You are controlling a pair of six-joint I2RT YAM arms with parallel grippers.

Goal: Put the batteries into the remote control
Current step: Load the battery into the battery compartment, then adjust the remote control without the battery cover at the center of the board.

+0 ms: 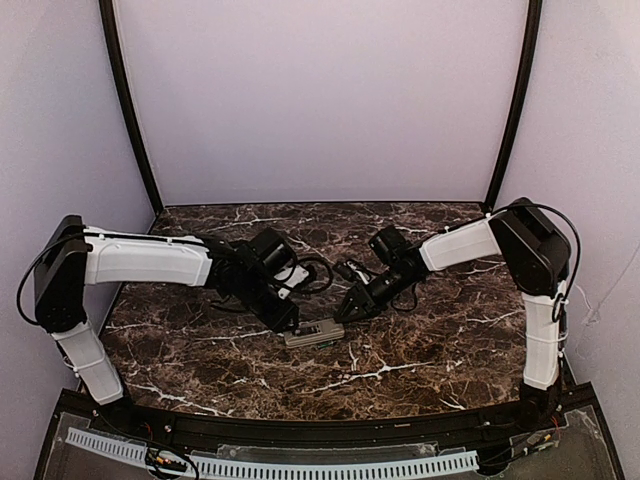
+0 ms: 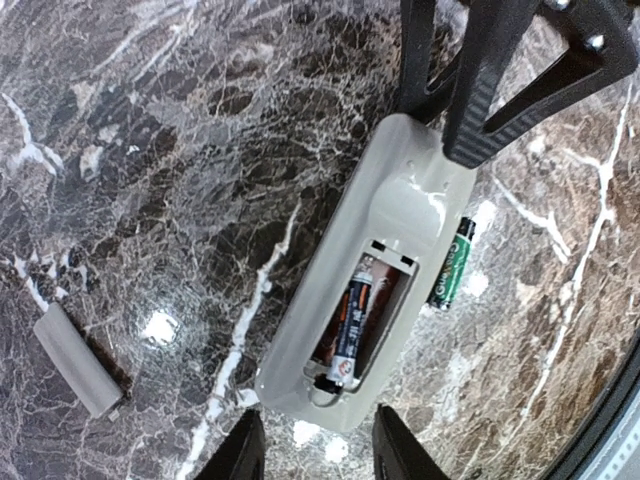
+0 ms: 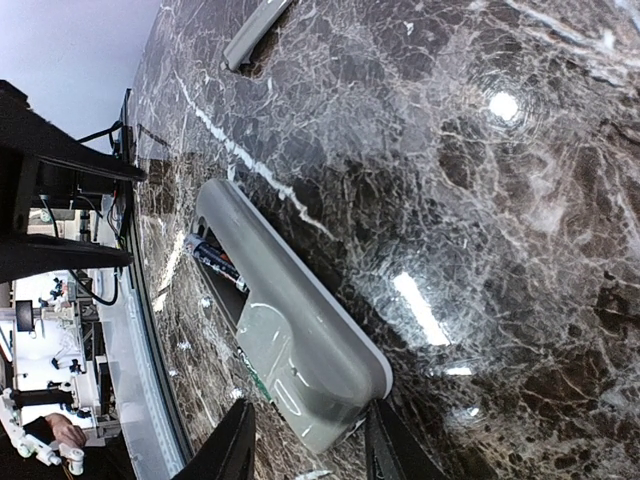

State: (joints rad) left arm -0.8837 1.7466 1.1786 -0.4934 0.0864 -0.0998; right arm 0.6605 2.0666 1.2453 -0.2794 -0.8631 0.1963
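Left gripper, half-open, hovers above one remote control end; right gripper, half-open, straddles the other end, likely steadying it; grip cannot be told; loose battery just beside remote control

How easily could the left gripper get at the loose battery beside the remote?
Probably yes, with a small shift. The battery lies uncovered on the table beside the remote. The left gripper hovers above the remote's near end.
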